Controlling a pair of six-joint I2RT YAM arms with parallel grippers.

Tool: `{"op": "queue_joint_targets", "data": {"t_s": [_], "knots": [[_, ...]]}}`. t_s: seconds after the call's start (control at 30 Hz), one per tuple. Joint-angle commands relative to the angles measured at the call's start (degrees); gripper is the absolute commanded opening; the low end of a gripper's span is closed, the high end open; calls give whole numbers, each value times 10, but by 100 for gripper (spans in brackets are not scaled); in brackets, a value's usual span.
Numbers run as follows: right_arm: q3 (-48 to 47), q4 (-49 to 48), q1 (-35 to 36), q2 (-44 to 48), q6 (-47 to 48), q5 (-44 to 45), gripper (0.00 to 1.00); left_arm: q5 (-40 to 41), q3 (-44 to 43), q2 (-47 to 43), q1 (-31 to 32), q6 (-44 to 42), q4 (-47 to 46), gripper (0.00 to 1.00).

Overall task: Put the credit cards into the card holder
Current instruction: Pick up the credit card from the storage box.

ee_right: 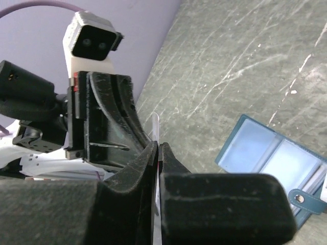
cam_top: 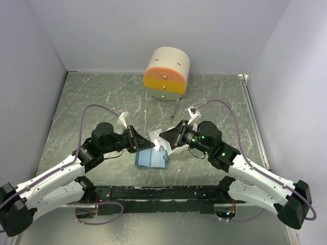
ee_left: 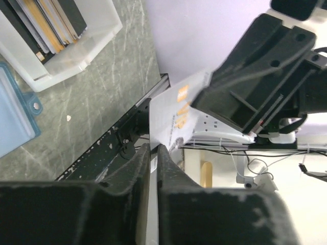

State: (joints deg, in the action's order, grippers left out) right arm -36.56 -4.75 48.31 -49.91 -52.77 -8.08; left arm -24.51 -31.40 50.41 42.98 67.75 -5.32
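Observation:
A whitish credit card (cam_top: 155, 138) with orange marks is held on edge above the table between both grippers. My left gripper (ee_left: 153, 148) is shut on one end of the card (ee_left: 173, 112). My right gripper (ee_right: 158, 145) is shut on the other end, where only the thin card edge (ee_right: 156, 125) shows. In the top view the left gripper (cam_top: 144, 144) and right gripper (cam_top: 160, 140) meet tip to tip just above the open light-blue card holder (cam_top: 152, 160). The holder lies flat and also shows in the left wrist view (ee_left: 13, 117) and the right wrist view (ee_right: 276, 158). Several more cards (ee_left: 48, 20) stand in a white tray.
The shallow white tray (ee_left: 76, 56) sits on the table beside the card holder, mostly hidden under my right gripper in the top view. A round cream drawer box (cam_top: 166, 74) with orange and yellow fronts stands at the back. Grey walls close in three sides.

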Motion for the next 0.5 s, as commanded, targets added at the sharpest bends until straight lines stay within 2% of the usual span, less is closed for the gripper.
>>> {"op": "queue_joint_targets", "data": {"t_s": [0.0,0.07,0.2,0.37,0.47], "knots": [[14,-21,2,4,-15,-9,4,-4,13,-26,3,9,-55,7],[16,-19,2,-2,-14,-18,8,-3,13,-25,3,5,-50,7],[11,27,3,-1,-1,8,24,-7,14,-18,3,-6,-40,7],[3,89,-8,-2,19,37,50,30,-18,-8,3,-81,109,7],[-15,136,-8,-21,40,52,59,45,-18,-13,3,-99,147,7]]}}
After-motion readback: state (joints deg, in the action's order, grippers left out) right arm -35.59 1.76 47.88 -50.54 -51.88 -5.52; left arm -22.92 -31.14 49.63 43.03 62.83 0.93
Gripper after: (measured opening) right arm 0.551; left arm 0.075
